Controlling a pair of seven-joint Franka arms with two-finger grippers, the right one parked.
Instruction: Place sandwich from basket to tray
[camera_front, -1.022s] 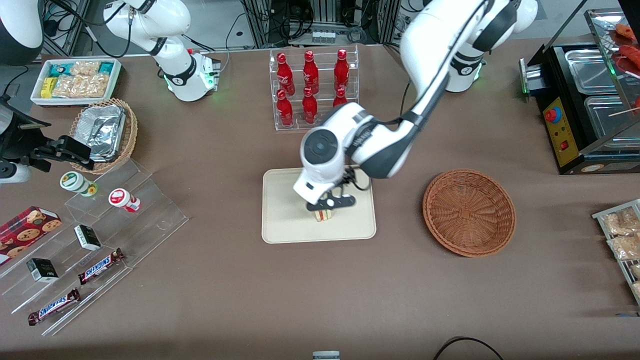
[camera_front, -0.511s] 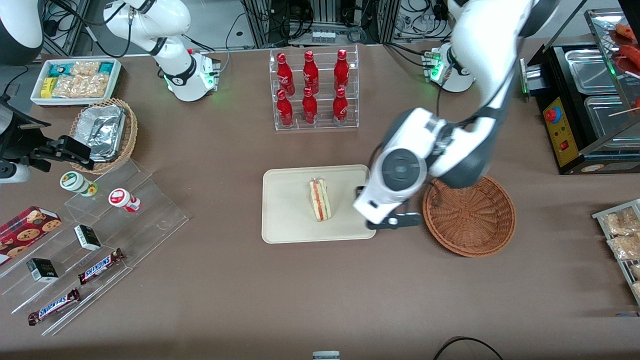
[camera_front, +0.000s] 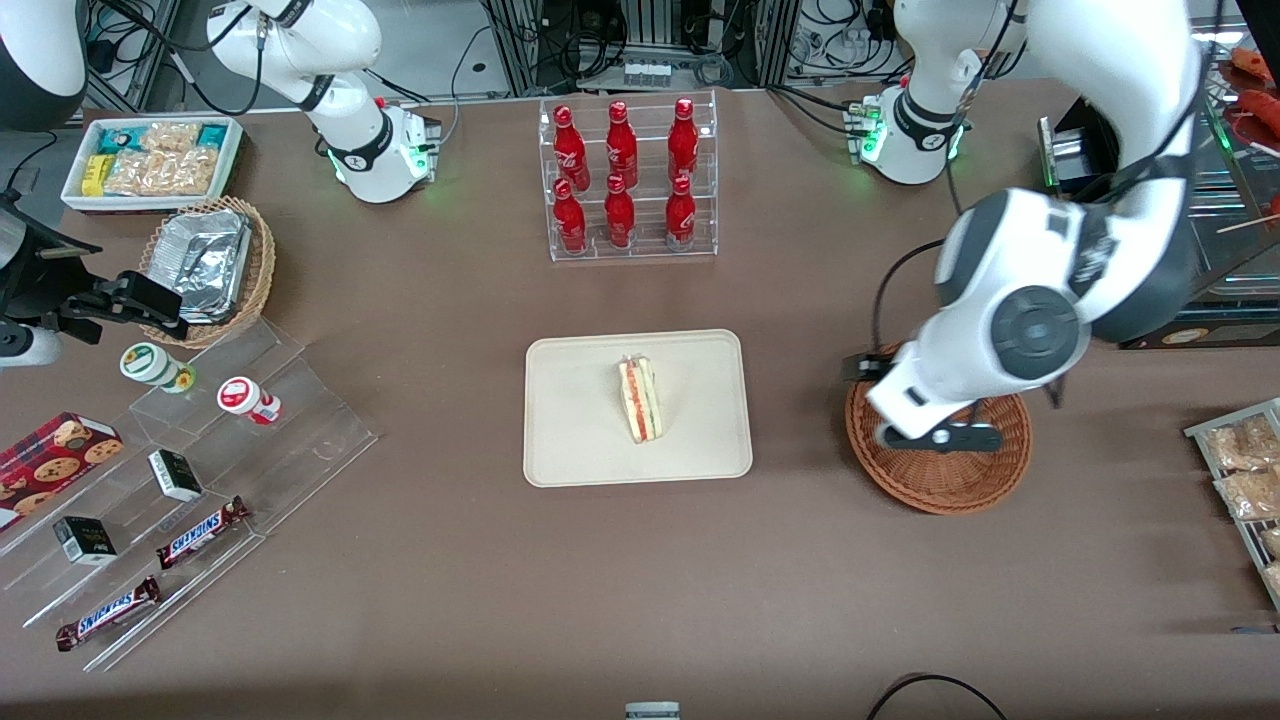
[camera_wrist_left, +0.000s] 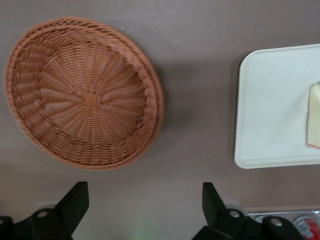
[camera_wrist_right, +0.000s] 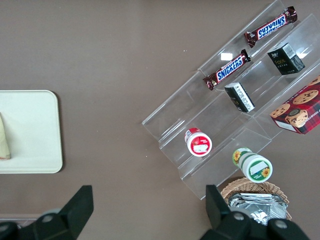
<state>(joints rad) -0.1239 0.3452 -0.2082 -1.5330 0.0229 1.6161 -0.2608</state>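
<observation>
The sandwich (camera_front: 639, 399) lies on its side in the middle of the cream-beige tray (camera_front: 580, 440), its red and green filling edge showing. Part of it shows in the left wrist view (camera_wrist_left: 314, 122) on the tray (camera_wrist_left: 270, 105). The reddish-brown wicker basket (camera_front: 930, 485) stands empty toward the working arm's end; it also shows in the left wrist view (camera_wrist_left: 85, 95). My left gripper (camera_front: 935, 436) hangs above the basket, open and empty, apart from the sandwich. In its own view the gripper (camera_wrist_left: 145, 207) has its black fingers (camera_wrist_left: 75, 202) spread wide over bare table.
A clear rack of red bottles (camera_front: 625, 180) stands farther from the front camera than the tray. A food warmer (camera_front: 1170, 230) and snack packets (camera_front: 1240, 470) are at the working arm's end. A clear stepped display (camera_front: 190, 480), a foil-tray basket (camera_front: 205, 265) and a white bin (camera_front: 150, 160) are at the parked arm's end.
My gripper let go of the sandwich on the tray, rose and swung away toward the working arm's end, ending above the basket. The sandwich stays lying on the tray.
</observation>
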